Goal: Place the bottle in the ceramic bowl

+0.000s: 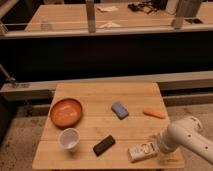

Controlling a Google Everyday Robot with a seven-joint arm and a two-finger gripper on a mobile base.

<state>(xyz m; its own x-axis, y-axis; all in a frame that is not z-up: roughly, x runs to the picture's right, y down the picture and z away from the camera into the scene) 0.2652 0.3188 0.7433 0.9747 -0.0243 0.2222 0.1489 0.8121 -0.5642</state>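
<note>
The bench (100, 95) bears six things, one of each: bowl (66, 111), cup (69, 138), black block (104, 144), blue pad (119, 110), orange piece (153, 113) and bottle (141, 151). The bottle lies front right, well apart from the bowl. The pincer (159, 146) is at the bottle's right end; I cannot tell how open it is or whether it holds anything.

One bottle (141, 151), one ceramic bowl (66, 111), one white cup (69, 139), one black block (104, 144), one blue pad (119, 110), one orange stick (153, 113), one table (100, 95); one gripper (159, 147) at the bottle's right end.
</note>
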